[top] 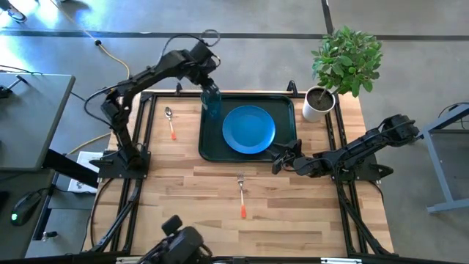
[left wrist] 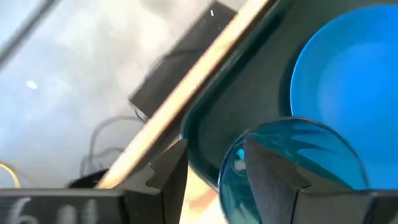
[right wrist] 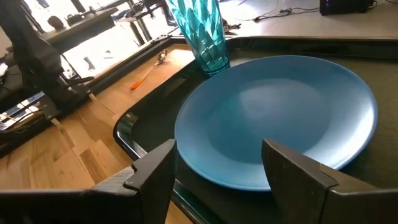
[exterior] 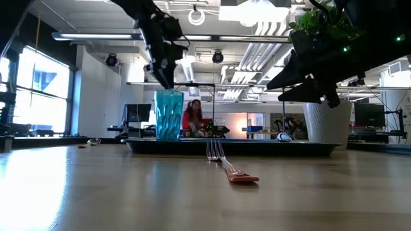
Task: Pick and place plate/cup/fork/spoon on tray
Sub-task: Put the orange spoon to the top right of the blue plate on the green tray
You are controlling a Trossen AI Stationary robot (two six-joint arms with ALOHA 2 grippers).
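Note:
The teal cup (top: 211, 100) stands upright in the far left corner of the dark-green tray (top: 211, 149). The blue plate (top: 249, 130) lies flat in the tray's middle. My left gripper (top: 208, 82) is right above the cup, pointing down and open. In the left wrist view (left wrist: 214, 171) one finger is over the cup's mouth (left wrist: 298, 155) and one outside its wall. My right gripper (top: 283, 157) is open and empty at the tray's near right corner, facing the plate (right wrist: 280, 118). The spoon (top: 170, 122) lies left of the tray. The fork (top: 241, 196) lies on the table near the tray.
A white pot with a green plant (top: 319, 103) stands at the table's far right, beside the tray. My right gripper's fingertips reach in over the tray's raised rim (right wrist: 143, 124), right by the plate's edge. A dark device (top: 179, 238) sits at the table's near edge.

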